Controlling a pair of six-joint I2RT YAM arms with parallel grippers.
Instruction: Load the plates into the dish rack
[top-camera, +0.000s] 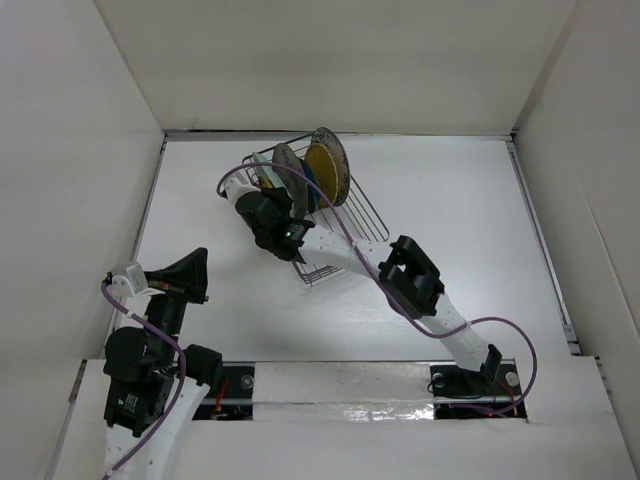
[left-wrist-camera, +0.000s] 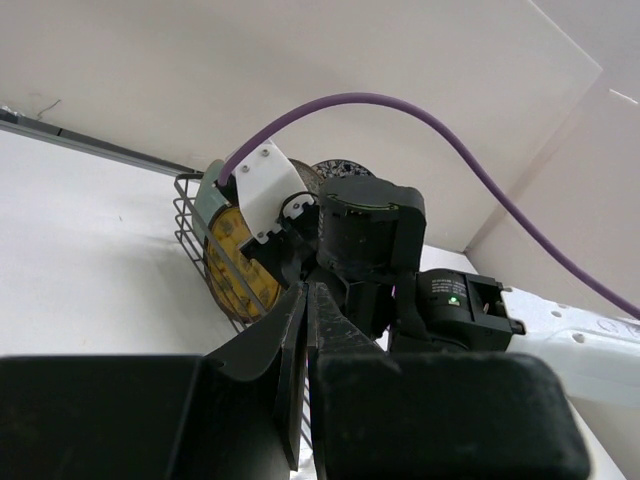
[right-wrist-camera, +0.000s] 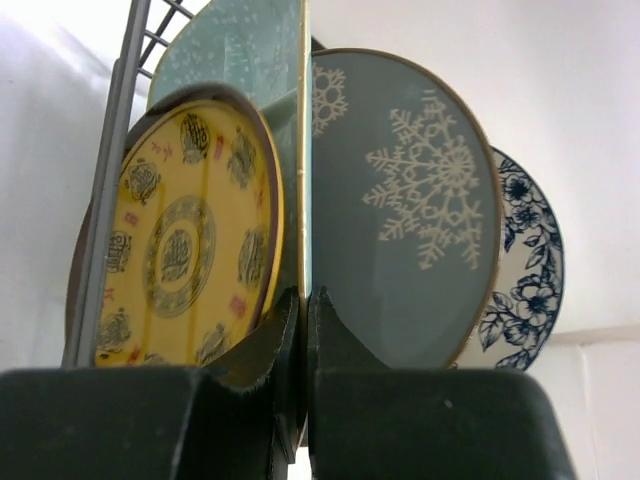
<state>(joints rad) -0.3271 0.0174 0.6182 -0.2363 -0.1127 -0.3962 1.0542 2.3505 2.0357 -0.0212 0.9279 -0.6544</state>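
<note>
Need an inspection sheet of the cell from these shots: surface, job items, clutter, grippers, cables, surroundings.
Surface: white table, no marks seen.
Job's things: wire dish rack at the far middle. The yellow plate, grey snowflake plate and blue-flowered plate stand upright in it, with the mint plate among them.
Clutter: nothing seen.
Grippers: right gripper has its fingers closed on the mint plate's rim. Left gripper is shut, empty and apart from the rack.
Cables: a purple cable on the right arm loops over the rack. The left arm's cable runs back along the arm from its wrist.
Surroundings: white walls on three sides.
</note>
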